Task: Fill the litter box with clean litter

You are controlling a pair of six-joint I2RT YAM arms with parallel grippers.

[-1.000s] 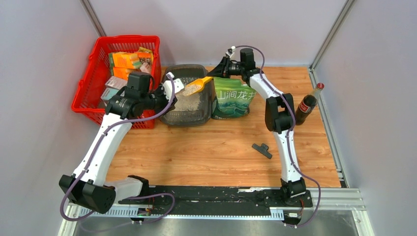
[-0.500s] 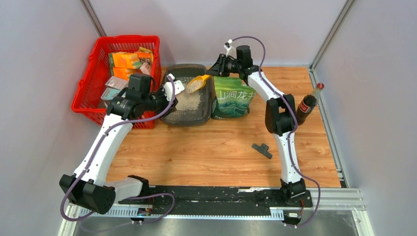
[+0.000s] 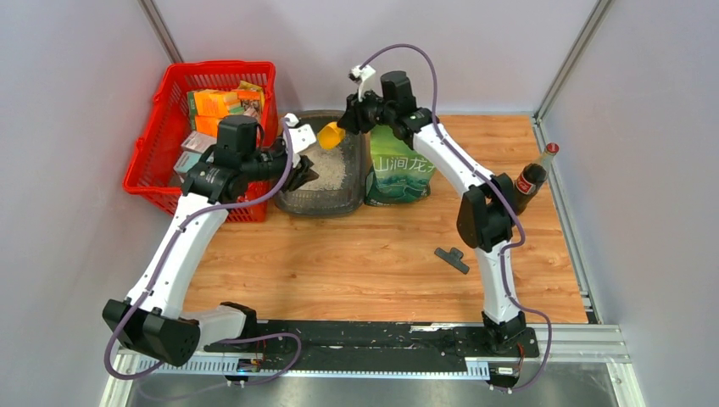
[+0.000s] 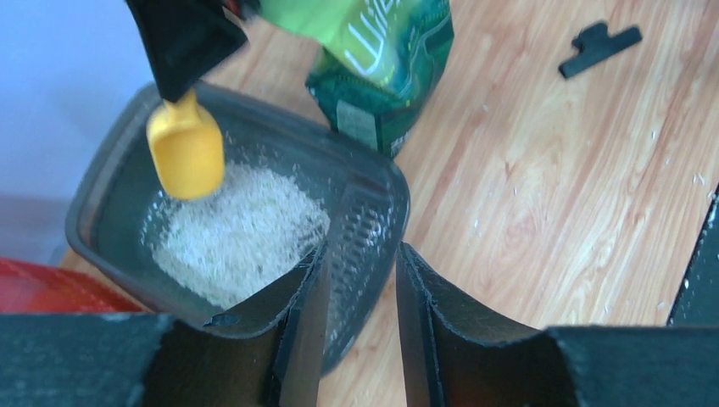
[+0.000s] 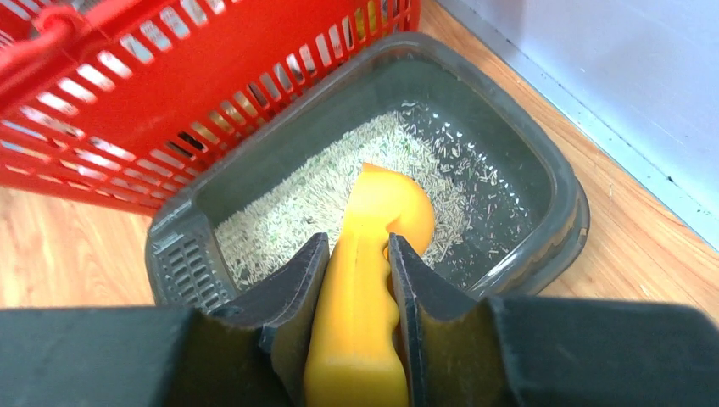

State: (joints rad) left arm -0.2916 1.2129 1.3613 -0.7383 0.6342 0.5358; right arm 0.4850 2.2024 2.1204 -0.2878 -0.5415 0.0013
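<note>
We count two pincers: left pincer (image 4: 359, 252), right pincer (image 5: 356, 246). In the right one: one yellow scoop (image 5: 381, 208). Beneath it, one litter box (image 5: 191, 263) holding one heap of clean litter (image 4: 237, 233). Beside it, one green bag (image 3: 403, 170), one red basket (image 3: 220, 65); farther off, one bottle (image 3: 532, 176), one black clip (image 3: 452, 258).

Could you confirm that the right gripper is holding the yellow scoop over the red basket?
Not quite: the right gripper holds the yellow scoop over the litter box, not the red basket, as the right wrist view shows.
</note>
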